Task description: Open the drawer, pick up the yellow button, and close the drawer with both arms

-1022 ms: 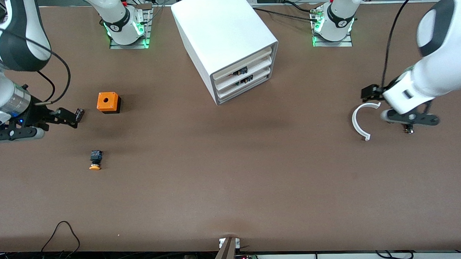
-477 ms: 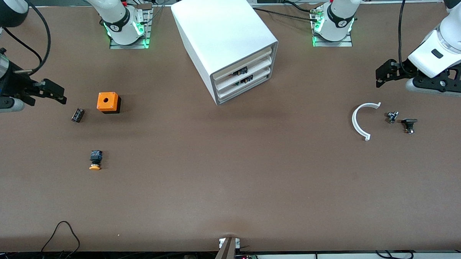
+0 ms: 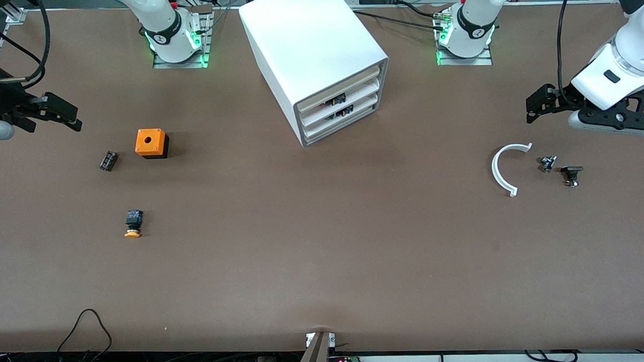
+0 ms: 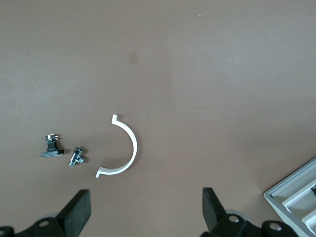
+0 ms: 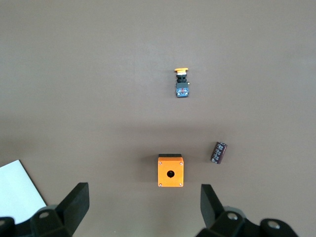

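Observation:
The white cabinet stands at the table's middle, near the robots' bases. Its top drawer sits pushed in, level with the lower drawers. The button, orange-yellow cap on a black-and-blue body, lies on the table toward the right arm's end; it also shows in the right wrist view. My right gripper is open and empty, up in the air beside the orange cube; its own view shows the jaws wide apart. My left gripper is open and empty above the table at the left arm's end, jaws wide apart in its own view.
A small black part lies beside the orange cube. A white curved strip and two small metal parts lie under the left gripper's area. The cabinet's corner shows in the left wrist view.
Both grippers have lifted and drawn back toward their ends of the table. The right gripper left the small black part on the table. The left gripper uncovered the two small metal parts.

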